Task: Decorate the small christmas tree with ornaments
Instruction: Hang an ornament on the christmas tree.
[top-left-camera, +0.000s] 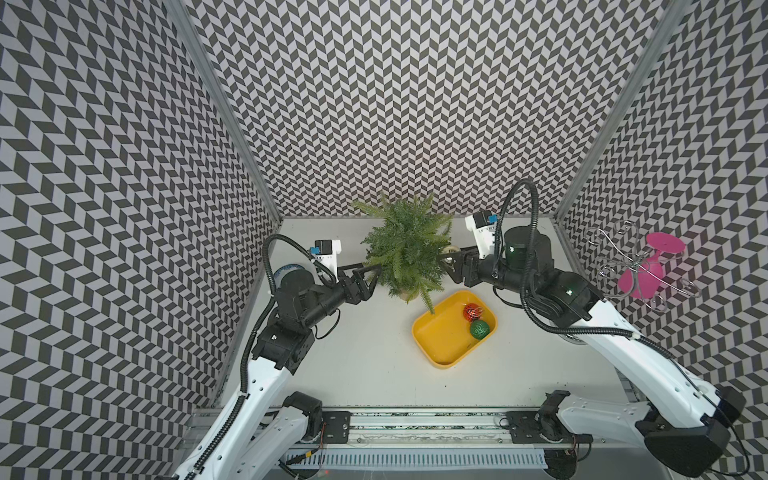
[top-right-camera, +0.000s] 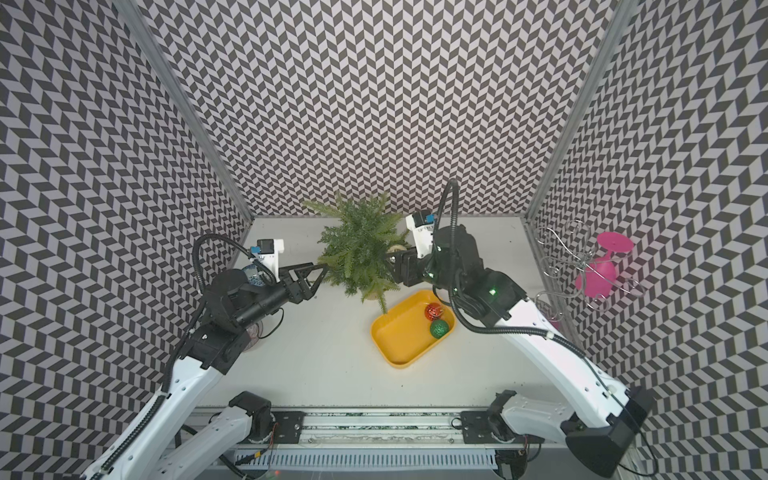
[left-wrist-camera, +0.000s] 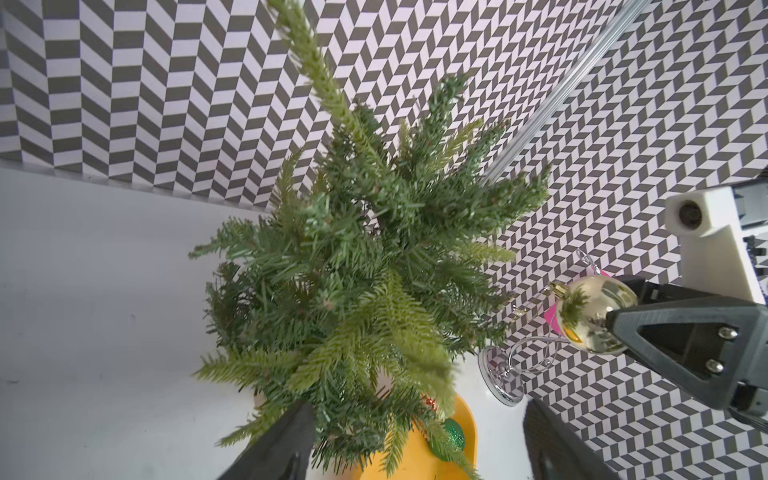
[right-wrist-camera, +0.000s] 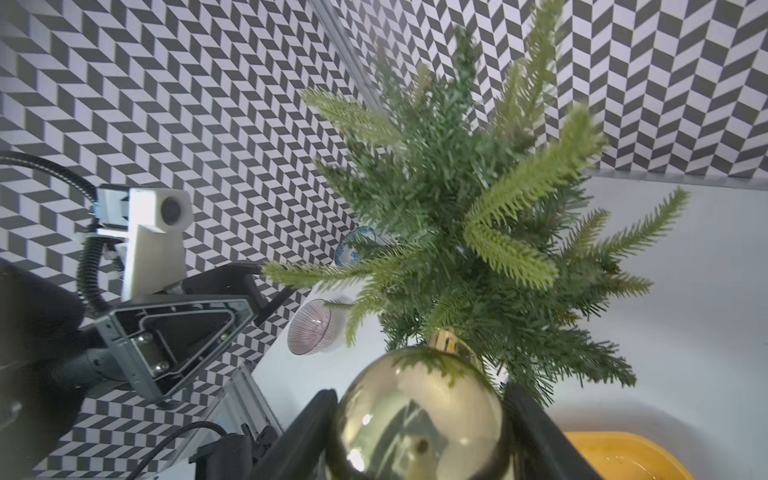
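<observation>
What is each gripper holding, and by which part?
Right gripper: gold bauble, clamped across its round body, cap free. Left gripper: open, nothing held.

The small christmas tree (top-left-camera: 405, 249) is green, paler at its branch tips — the gold bauble (right-wrist-camera: 419, 415) is mirror-shiny. The tray (top-left-camera: 436, 345) is yellow, the red bauble (top-left-camera: 472, 311) patterned, the green bauble (top-left-camera: 479, 329) glittery; the walls (top-left-camera: 415, 104) wear dark-and-white chevrons, the worktop (top-left-camera: 353, 365) plain white.

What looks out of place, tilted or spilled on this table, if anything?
Nothing is spilled or broken. Only one low branch of the small christmas tree droops over the rim of the yellow tray, where the red ornament and green ornament lie.
</observation>
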